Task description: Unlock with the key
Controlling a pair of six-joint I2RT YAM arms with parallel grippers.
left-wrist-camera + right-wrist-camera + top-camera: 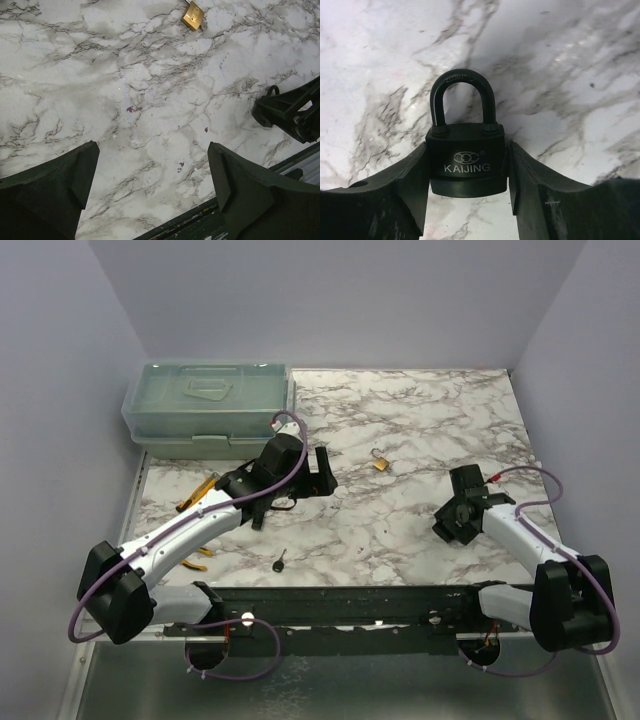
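The right gripper (pixel 467 172) is clamped on the body of a black padlock (pixel 466 155), its shackle closed and pointing to 12 o'clock — held steady, I judge, to take a key. The left gripper (pixel 151 150) hangs spread wide and empty. The key (pixel 281 561) lies on the table (pixel 420 420) at about 7 o'clock from it — not yet picked up.

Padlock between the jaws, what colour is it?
The padlock is black, seen best in the right wrist view.

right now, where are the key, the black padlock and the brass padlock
key (pixel 279 565), top external view, round black head
black padlock (pixel 466 167), right wrist view, front of body
brass padlock (pixel 193 16), left wrist view, body
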